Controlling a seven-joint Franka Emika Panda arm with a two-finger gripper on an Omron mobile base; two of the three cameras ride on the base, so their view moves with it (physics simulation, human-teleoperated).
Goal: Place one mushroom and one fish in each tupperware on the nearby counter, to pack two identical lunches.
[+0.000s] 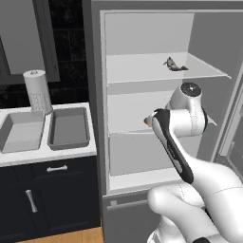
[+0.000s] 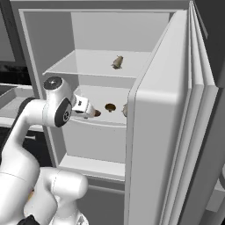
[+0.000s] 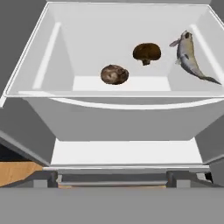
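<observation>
On the middle fridge shelf lie two brown mushrooms, one nearer and one farther back, with a grey fish to their right. My gripper is open and empty just in front of this shelf, short of the nearer mushroom. A second fish lies on the top shelf. Two empty grey tupperware, a left one and a right one, stand on the white counter left of the fridge.
The fridge door stands open on the right and hides part of the middle shelf in the right base view. A paper towel roll stands behind the tupperware. Dark cabinets with silver handles sit below the counter.
</observation>
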